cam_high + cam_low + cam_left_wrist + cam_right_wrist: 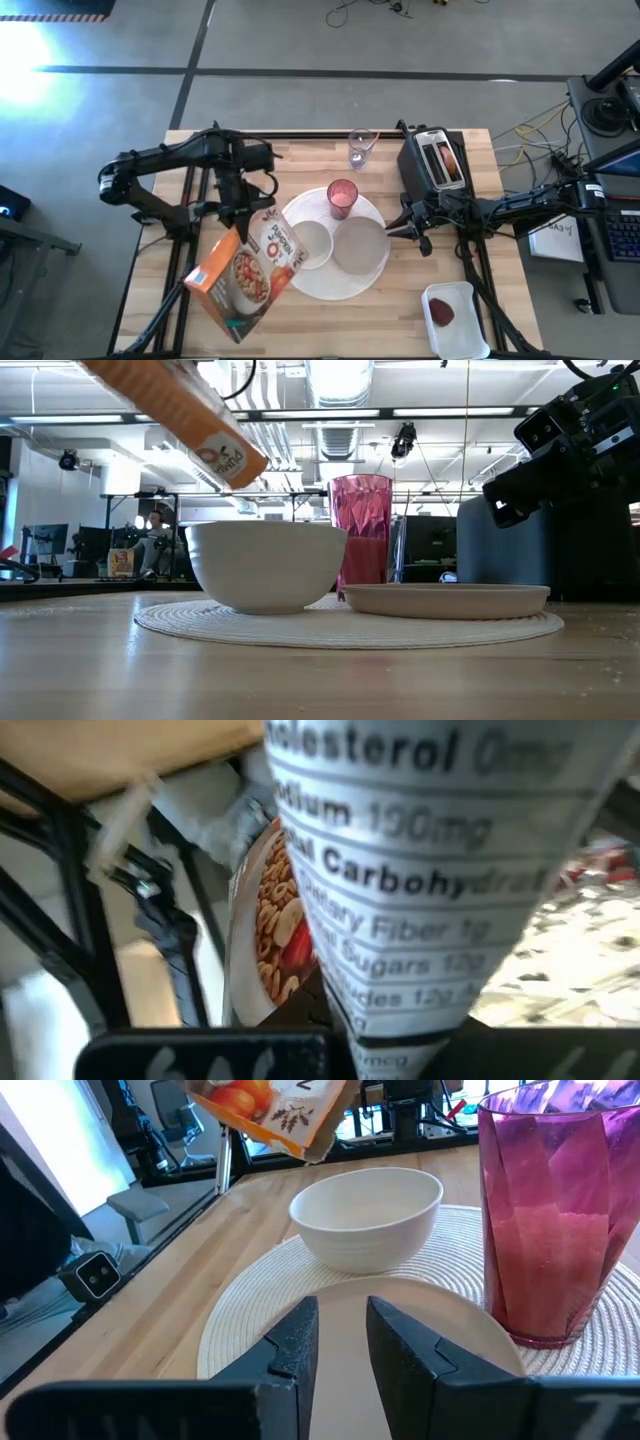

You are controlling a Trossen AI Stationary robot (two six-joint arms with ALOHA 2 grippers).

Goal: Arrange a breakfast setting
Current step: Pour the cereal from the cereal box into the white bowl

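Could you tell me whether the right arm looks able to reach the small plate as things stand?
Probably yes. The right tool hangs just over the small plate with nothing between them, fingers slightly parted. The pink cup stands close beside it.

The bench [400, 320] is pale wood with visible grain and a dull, lightly scuffed finish. On it the big round white plate [240, 1330] looks woven, ribbed in fine concentric rings. The small white bowl [366, 1215] is smooth, satin ceramic; the small pale round plate [446, 599] is matt, like stoneware. The pink cup [553, 1210] is glossy, translucent and faceted. The cereal box [245, 275] is printed cardboard with a slight sheen. The toaster [437, 158] has shiny metal only on top.
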